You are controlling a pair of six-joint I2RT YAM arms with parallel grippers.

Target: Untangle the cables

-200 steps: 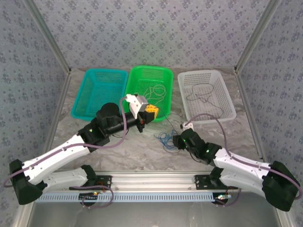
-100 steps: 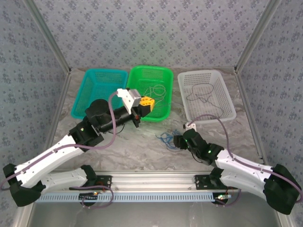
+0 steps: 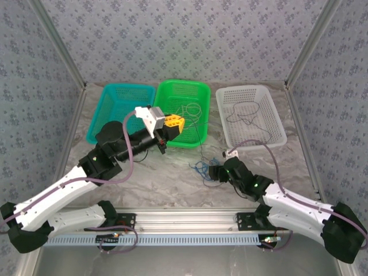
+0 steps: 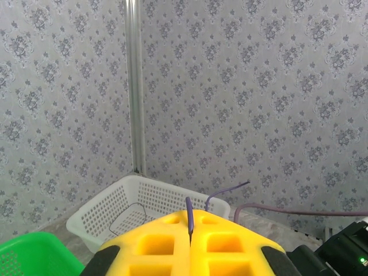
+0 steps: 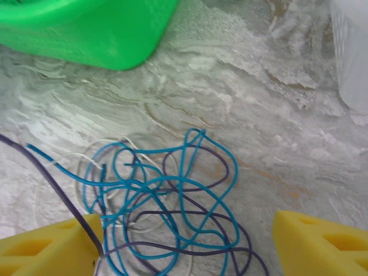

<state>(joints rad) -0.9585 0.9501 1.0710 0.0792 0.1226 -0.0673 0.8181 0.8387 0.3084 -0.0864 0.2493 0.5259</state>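
A tangle of thin blue, dark purple and whitish cables (image 5: 167,201) (image 3: 201,168) lies on the marbled table, in front of the green basket. My right gripper (image 5: 184,223) is open just over it, one yellow finger on each side of the loops; from above it (image 3: 211,172) sits at the tangle's right edge. My left gripper (image 4: 190,221) is shut on one thin purple cable (image 4: 189,208) that sticks up from between its yellow jaws. It (image 3: 175,122) is held up over the green basket's front. A taut purple strand (image 5: 52,184) runs off to the upper left.
Three baskets stand in a row at the back: teal (image 3: 118,112), green (image 3: 190,92) with thin looping wires (image 3: 192,112) in it, and white (image 3: 270,123) holding a dark wire (image 3: 244,118). Patterned walls close in the back and sides. A metal rail runs along the near edge.
My left gripper has risen, still shut on the purple cable. My right gripper's jaws have spread wide over the tangle.
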